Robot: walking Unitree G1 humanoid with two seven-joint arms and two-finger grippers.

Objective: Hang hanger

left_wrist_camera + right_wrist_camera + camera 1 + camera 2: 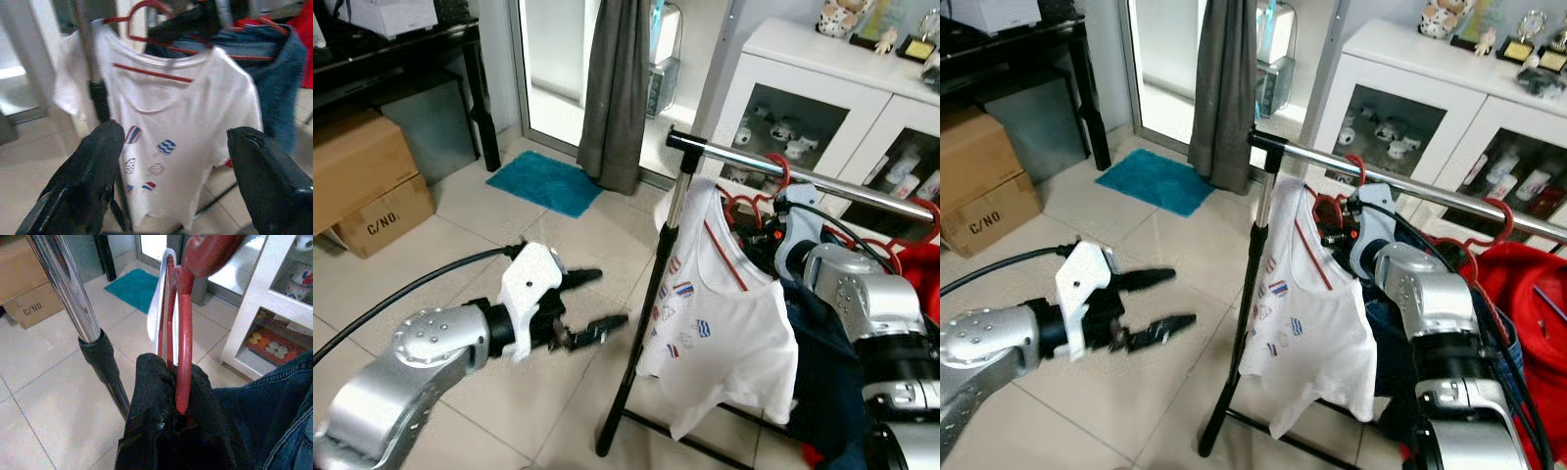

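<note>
While the right gripper (178,418) is clamped on the red hanger (182,333) that carries the white T-shirt (729,313), we place the task at its hanging step: the hanger sits up at the chrome rail (803,176) of the clothes rack (646,323), beside other red hangers, near the rail's end post. From the head views we cannot tell whether its hook already rests on the rail. Our left gripper (597,304) hovers at about the height of the shirt, left of the rack, fingers (93,161) apart and holding nothing, aimed at the shirt.

We judge that the next move calls for confirming the hook is seated over the rail, then opening the right fingers and drawing them clear without dragging the hanger off. The crowded hooks and the dark denim garment (274,406) just beside leave little room.

The rack stands on a pale tiled floor (480,235). Behind it are a white glass-fronted cabinet (803,69), a grey curtain (617,88) and a teal mat (545,182); a cardboard box (367,181) sits under a black desk (401,49) at left.
</note>
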